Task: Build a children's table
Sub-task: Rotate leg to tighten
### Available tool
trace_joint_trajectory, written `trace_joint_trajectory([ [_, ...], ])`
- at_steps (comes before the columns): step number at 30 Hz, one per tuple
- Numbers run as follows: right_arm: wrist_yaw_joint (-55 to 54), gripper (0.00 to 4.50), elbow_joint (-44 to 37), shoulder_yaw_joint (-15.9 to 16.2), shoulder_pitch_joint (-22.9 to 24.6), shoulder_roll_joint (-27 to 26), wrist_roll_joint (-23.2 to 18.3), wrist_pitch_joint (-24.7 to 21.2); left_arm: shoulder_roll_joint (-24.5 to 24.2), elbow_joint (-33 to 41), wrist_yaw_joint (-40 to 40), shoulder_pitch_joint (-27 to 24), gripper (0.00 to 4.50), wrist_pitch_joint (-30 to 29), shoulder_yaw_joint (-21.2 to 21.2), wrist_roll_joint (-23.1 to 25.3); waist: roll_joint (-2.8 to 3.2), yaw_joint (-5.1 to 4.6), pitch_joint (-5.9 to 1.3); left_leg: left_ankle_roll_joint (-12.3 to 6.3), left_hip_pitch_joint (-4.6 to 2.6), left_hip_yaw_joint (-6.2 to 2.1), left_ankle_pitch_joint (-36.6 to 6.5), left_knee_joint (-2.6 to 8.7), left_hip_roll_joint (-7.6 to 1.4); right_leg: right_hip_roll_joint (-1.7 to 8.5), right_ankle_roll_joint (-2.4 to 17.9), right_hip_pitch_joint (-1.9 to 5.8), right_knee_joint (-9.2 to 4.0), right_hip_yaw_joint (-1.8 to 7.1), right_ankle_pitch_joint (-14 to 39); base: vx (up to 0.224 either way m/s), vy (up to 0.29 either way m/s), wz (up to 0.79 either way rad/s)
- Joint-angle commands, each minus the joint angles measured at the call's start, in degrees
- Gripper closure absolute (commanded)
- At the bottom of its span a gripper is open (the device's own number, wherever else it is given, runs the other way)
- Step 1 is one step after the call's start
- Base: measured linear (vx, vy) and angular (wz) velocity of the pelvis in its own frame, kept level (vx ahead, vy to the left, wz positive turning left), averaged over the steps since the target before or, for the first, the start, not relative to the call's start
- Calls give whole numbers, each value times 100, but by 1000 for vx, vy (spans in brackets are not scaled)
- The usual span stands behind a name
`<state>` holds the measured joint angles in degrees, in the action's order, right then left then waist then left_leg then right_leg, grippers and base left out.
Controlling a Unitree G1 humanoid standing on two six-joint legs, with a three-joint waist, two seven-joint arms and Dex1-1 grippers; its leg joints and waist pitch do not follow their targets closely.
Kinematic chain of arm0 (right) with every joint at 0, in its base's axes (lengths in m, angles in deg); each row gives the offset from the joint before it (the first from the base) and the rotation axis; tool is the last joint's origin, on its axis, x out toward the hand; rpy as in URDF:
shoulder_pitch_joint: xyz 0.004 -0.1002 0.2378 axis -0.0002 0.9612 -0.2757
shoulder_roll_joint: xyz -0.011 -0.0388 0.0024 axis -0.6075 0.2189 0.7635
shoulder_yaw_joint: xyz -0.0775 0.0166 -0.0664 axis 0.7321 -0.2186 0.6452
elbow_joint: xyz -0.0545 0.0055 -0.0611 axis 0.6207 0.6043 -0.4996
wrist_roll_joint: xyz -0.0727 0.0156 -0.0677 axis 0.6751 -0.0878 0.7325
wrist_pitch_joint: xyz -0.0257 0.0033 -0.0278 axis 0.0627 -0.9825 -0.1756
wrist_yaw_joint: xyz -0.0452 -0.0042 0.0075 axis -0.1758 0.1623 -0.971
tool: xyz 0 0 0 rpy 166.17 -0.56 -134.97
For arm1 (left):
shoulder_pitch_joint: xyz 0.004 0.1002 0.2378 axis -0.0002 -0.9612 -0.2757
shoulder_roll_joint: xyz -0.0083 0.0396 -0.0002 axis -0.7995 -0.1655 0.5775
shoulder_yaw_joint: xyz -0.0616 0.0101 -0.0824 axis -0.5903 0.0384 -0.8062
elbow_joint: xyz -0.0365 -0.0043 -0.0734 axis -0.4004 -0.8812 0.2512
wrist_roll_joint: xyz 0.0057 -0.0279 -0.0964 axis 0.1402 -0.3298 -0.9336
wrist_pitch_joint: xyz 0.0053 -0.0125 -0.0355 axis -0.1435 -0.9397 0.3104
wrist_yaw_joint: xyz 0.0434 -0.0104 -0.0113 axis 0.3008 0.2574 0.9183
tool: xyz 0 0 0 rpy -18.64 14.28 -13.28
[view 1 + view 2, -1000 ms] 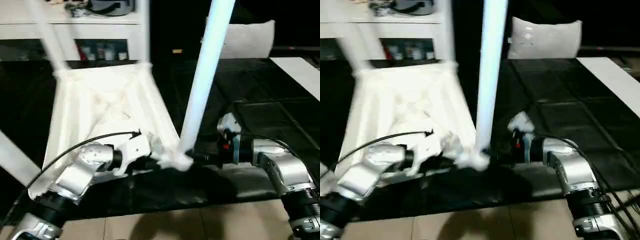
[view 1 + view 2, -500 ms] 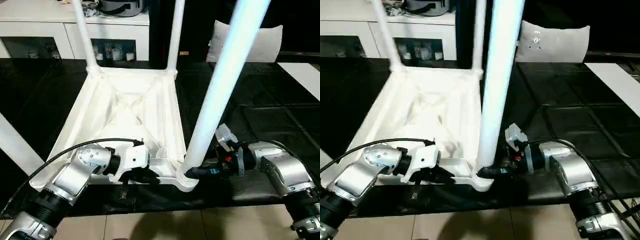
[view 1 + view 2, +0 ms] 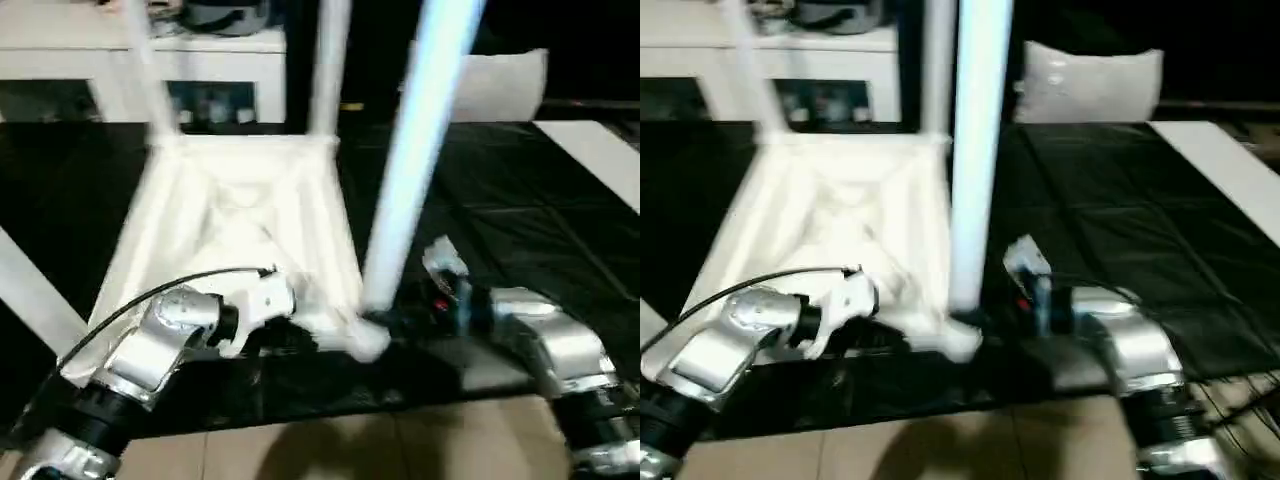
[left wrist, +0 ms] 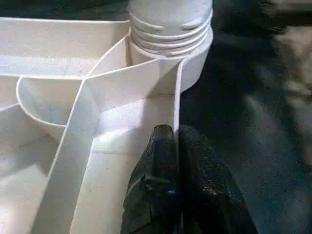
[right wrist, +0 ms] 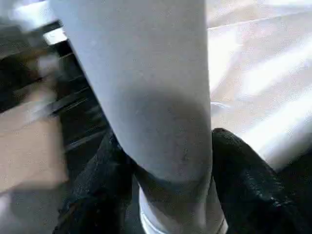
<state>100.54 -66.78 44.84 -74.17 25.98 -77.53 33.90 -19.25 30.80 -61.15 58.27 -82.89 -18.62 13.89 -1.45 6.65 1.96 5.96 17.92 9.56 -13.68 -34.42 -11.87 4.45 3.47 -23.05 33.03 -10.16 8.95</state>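
The white children's table top (image 3: 240, 220) lies upside down on the black mat, ribbed underside up. Two legs stand in the far corner sockets, one (image 3: 328, 70) on the right and one (image 3: 150, 85) on the left. A third leg (image 3: 415, 150) rises from the near right socket (image 4: 170, 44). My left gripper (image 4: 174, 134) is shut on the thin rim wall just beside that socket. My right gripper (image 5: 165, 165) is shut around the base of the near right leg (image 5: 146, 73), one black finger (image 5: 248, 180) on each side. A fourth leg (image 3: 35, 290) slants across the left edge.
A white cabinet with shelves (image 3: 200, 50) stands behind the table. A white cushion (image 3: 500, 85) rests at the back right and a white board (image 3: 600, 150) lies at the right. The black mat (image 3: 520, 230) ends at tan floor tiles (image 3: 350, 450) in front.
The whole picture has shifted and blurred, so the camera moved. Both grippers keep the same holds at the near right corner, and the table sits as before relative to them.
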Motion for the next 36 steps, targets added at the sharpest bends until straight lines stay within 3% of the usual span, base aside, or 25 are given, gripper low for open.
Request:
trace_joint_trajectory([
  [1,-998,246,186,47,-144,-322,303,-214,447,217,360,70,450,-230,90,-159,21,2,-293,-144,117,-43,-698,375,-74,442,-554,372,-647,263,3009,0,0,0],
  [3,-2159,248,377,-200,-252,-712,602,-237,815,122,970,162,450,-549,-53,-23,-16,-129,-292,-157,119,-38,-774,343,-46,418,-613,356,-689,223,3054,0,0,0],
  [4,-2666,248,488,-357,-315,-880,656,-292,996,85,1217,202,450,-668,-97,22,-2,-174,-291,-143,118,-48,-765,343,-44,416,-643,355,-701,203,3102,0,0,0],
  [6,-3355,248,649,-563,-399,-1115,735,-301,1302,23,1668,274,450,-880,-194,87,7,-220,-307,-185,114,-50,-771,342,-43,426,-637,358,-725,193,3049,0,0,0],
  [7,-3493,248,716,-645,-417,-1222,687,-220,1466,-39,1916,330,450,-965,-242,126,39,-217,-321,-232,110,-58,-740,350,-52,439,-600,366,-692,215,2909,0,0,0],
  [8,-3493,248,716,-645,-417,-1222,687,-220,1466,-39,1916,330,450,-965,-242,126,29,-221,-321,-262,103,-51,-711,359,-67,438,-568,350,-692,240,2824,0,0,0],
  [9,-3519,197,705,-641,-405,-1283,689,-136,1574,-91,2103,377,450,-1021,-267,171,25,-214,-327,-294,104,-62,-635,374,-87,443,-440,354,-635,278,2615,0,0,0],
  [10,-3523,184,657,-634,-380,-1351,670,-103,1635,-91,2160,396,450,-1070,-251,184,71,-190,-342,-322,122,-76,-495,387,-115,462,-303,374,-567,322,2339,0,0,0],
  [11,-3526,181,620,-628,-363,-1395,662,-88,1669,-85,2183,404,450,-1101,-236,188,47,-197,-347,-342,140,-77,-407,387,-127,464,-247,380,-546,345,2196,0,0,0],
  [14,-3356,150,433,-625,-293,-1402,584,-102,1597,-35,2025,353,450,-993,-142,218,60,-111,-400,-447,161,-89,183,364,-174,489,185,405,-327,433,1230,0,0,0],
  [16,-3163,137,340,-586,-243,-1307,513,-87,1529,-8,1929,311,450,-901,-94,271,59,-80,-375,-546,158,-57,307,345,-160,489,431,394,-278,466,893,0,0,0],
  [23,-2117,63,187,-491,-126,-669,269,19,1119,-30,1460,227,450,-543,28,246,58,-5,-340,-552,136,-33,-47,378,-161,489,212,413,-370,460,1556,0,0,0],
  [24,-1752,63,195,-442,-119,-461,248,83,1001,-58,1315,226,450,-462,38,233,26,-2,-341,-530,141,-29,-51,378,-158,489,191,416,-371,461,1585,0,0,0],
  [26,-1402,47,181,-384,-110,-271,221,147,878,-89,1181,233,450,-348,59,237,36,18,-336,-554,142,-34,-76,376,-155,492,168,416,-377,458,1643,0,0,0],
  [27,-1006,40,125,-307,-85,-76,164,217,739,-97,994,226,450,-217,106,234,0,29,-343,-578,141,-30,-82,375,-152,496,153,426,-365,457,1672,0,0,0],
  [29,-375,30,56,-161,-57,236,53,285,478,-62,585,177,450,60,224,205,-17,34,-340,-642,143,-36,-55,368,-163,491,150,412,-361,461,1614,0,0,0],
  [30,114,19,80,-9,-74,489,18,320,205,12,153,116,450,291,380,192,-63,28,-335,-670,147,-33,-41,368,-162,484,156,411,-350,463,1619,0,0,0],
  [31,288,19,104,56,-85,579,29,346,93,44,-9,94,450,361,446,200,-21,45,-334,-681,137,-40,-47,370,-171,496,173,402,-346,468,1670,0,0,0],
  [36,851,19,251,276,-131,799,146,576,-187,95,-391,62,450,593,560,223,-39,93,-320,-553,90,-27,-164,385,-205,509,266,369,-363,466,1875,0,0,0],
])
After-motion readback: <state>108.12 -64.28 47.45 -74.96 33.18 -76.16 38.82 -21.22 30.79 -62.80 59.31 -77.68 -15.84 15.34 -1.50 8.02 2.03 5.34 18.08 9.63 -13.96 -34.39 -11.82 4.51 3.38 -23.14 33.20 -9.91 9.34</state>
